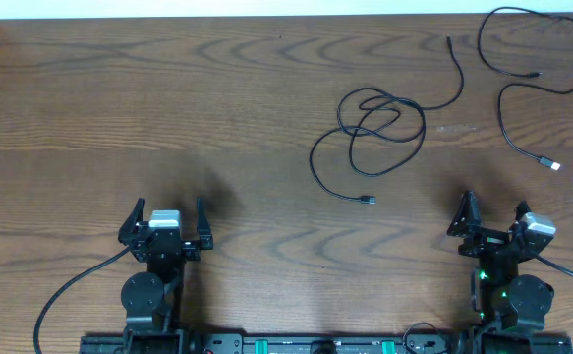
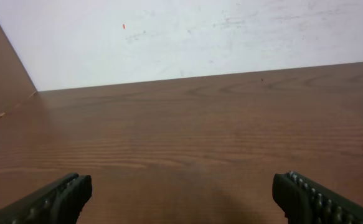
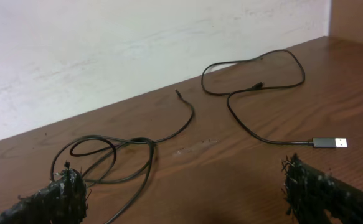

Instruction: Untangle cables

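Likely light and limp, the thin looped black cable [image 1: 382,120] toward the far-right corner of the brown wooden surface [image 1: 217,118] wants pinching beside its plug [image 1: 368,200]; left pincer [image 1: 168,209] and right pincer [image 1: 493,206] gape empty.

- Wood-grain table [image 1: 168,118] is recorded across all views.
- White scuffed wall [image 2: 231,37] is seen behind its far edge.
- Red speck [image 2: 123,26] is noted on the wall.
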